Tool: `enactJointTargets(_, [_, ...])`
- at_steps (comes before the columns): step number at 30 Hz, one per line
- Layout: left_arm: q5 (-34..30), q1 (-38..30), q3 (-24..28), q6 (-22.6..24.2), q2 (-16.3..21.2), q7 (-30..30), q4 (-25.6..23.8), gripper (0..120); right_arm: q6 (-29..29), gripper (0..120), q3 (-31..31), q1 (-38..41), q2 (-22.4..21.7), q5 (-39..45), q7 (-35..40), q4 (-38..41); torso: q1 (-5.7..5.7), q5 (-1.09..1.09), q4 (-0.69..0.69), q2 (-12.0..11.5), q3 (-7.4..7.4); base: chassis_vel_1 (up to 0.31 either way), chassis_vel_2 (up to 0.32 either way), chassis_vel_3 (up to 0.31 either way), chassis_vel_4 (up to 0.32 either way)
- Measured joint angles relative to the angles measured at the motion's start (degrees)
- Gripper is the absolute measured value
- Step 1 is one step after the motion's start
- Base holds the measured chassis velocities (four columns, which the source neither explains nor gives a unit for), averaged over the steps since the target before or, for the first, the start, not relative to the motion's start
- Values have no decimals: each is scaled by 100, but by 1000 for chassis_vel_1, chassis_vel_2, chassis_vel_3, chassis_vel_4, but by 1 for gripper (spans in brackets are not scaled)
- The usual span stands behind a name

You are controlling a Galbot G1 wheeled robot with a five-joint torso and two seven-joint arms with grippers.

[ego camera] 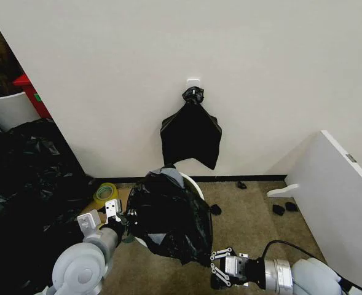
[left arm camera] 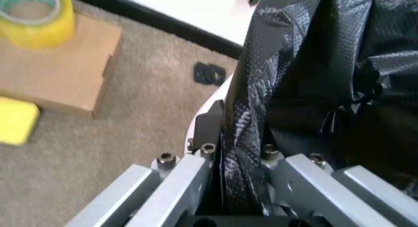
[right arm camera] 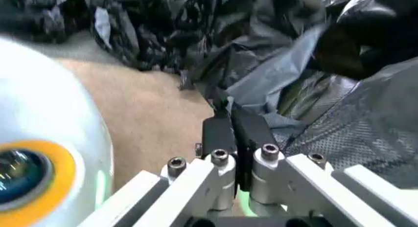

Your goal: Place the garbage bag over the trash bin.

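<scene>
The glossy black garbage bag (ego camera: 168, 215) lies crumpled over the white trash bin (ego camera: 197, 185), hiding all of it but a strip of rim at the back right. My left gripper (ego camera: 116, 216) is at the bag's left edge. In the left wrist view its fingers (left arm camera: 189, 175) are shut on a fold of the garbage bag (left arm camera: 261, 104), beside the bin's white rim (left arm camera: 203, 120). My right gripper (ego camera: 216, 268) is low at the bag's front right corner. Its fingers (right arm camera: 219, 134) are pressed together with a thin edge of the garbage bag (right arm camera: 339, 114) at their tips.
A knotted black bag bundle (ego camera: 192, 132) hangs on the wall above. A heap of black sheeting (ego camera: 21, 184) and a white planter tub (ego camera: 5, 107) fill the left. A yellow tape roll (ego camera: 105, 192) sits on a cardboard box. A white board (ego camera: 334, 190) leans at the right.
</scene>
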Motion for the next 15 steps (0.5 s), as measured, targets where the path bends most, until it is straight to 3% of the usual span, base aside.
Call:
enactJointTargets(8, [-487,-39,4,288,-26,-348,-229,0,65,0,-173,296,239,-1170,466,-308,0,2,0,0,0,0,0,0,0])
enactJointTargets(11, [-529,-17,-11,363,-26,-421,-254,0,-5,0,-239,317,325,-1707,1042,-426,0,1,0,0,0,0,0,0,0])
enactJointTargets(15, [-530,-11,-11,366,-46,-436,-244,0,-39,0,-238,291,344,-1829,1212,-453,0,2,0,0,0,0,0,0,0])
